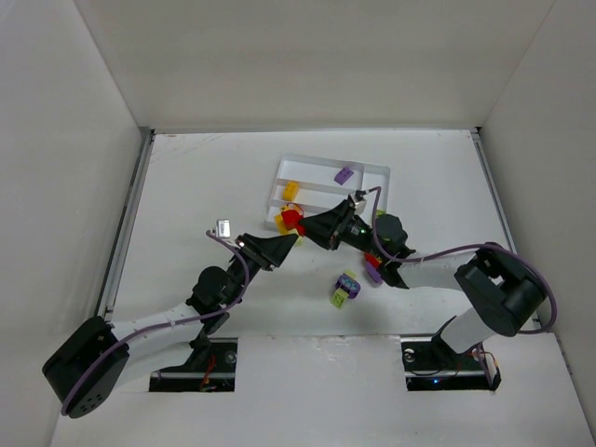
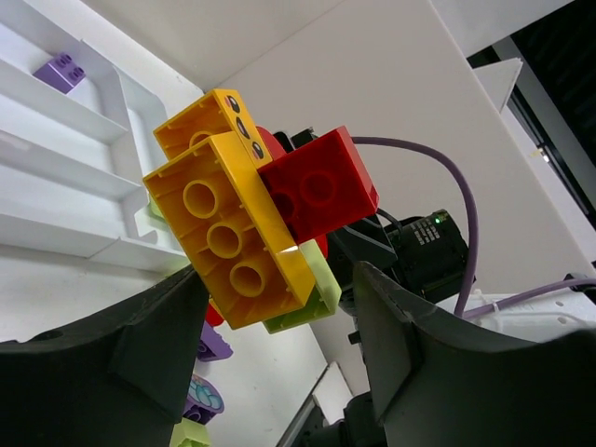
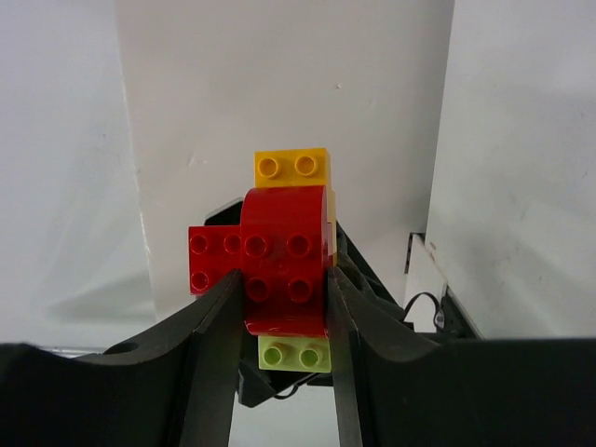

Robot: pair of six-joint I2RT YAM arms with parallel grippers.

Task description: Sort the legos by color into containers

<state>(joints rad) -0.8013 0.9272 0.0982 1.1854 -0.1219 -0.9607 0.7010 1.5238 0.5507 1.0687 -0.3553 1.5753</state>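
White table (image 1: 186, 177) carrying the compartmented tray (image 1: 380, 171) toward its far side. Both arms reach inward and meet at a brick cluster (image 1: 291, 221) seen over the tray's near left corner. The overhead view shows the rest of the bricks. A purple brick (image 1: 344, 174) lies in the far slot and a lone yellow brick (image 1: 291, 191) in the next slot. A lime-and-purple pair (image 1: 345, 287) lies loose on the table, and some red and purple bricks (image 1: 372, 270) are partly covered by the right arm. This view leaves the cluster an unresolved red-yellow blob. The right wrist view resolves its studded face. The right gripper (image 3: 284, 279) is narrowed onto a red round-topped brick (image 3: 284, 237), with a finger against each side. A red square brick (image 3: 209, 261) juts left, a yellow piece (image 3: 293, 168) sits above, and a lime piece (image 3: 293, 354) sits below. The left wrist view shows the underside, where a long yellow brick (image 2: 228, 237) has three open sockets. The left gripper (image 2: 279, 279) has its fingers wide at either side of the cluster's lower end; whether they press it cannot be told.
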